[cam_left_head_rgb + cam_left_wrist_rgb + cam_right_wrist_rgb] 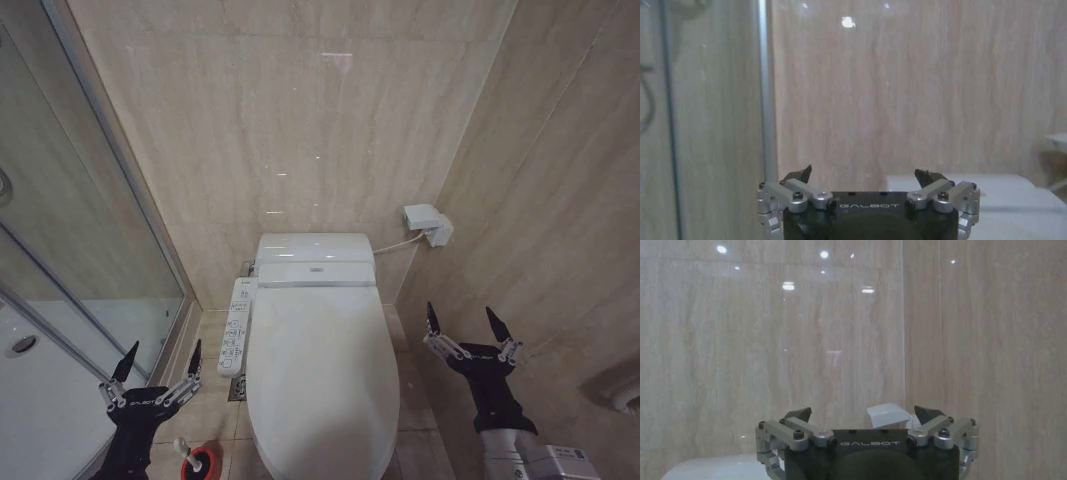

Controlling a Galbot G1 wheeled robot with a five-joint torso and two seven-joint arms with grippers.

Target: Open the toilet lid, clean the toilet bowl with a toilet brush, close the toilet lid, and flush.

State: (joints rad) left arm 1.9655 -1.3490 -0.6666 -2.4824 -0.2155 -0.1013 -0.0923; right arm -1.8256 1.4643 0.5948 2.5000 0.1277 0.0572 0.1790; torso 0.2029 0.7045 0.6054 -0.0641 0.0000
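Note:
The toilet lid (322, 380) is a glossy white oval lying flat and closed, so the toilet bowl is hidden beneath it. The toilet brush (186, 452) stands with its white handle up in a small red holder (201, 464) on the floor left of the toilet. My left gripper (160, 362) hangs open just above and left of the brush, empty. On the other side of the toilet my right gripper (468, 322) is open and empty near the wall. In the wrist views both grippers, left (865, 175) and right (863, 413), face the tiled wall with fingers spread.
A white control panel (236, 327) runs along the toilet's left side. A glass shower screen (75, 250) and white shower tray (40, 400) close off the left. A white wall box (426, 222) with a cable sits right of the tank (314, 258). Beige tiled walls stand close behind and right.

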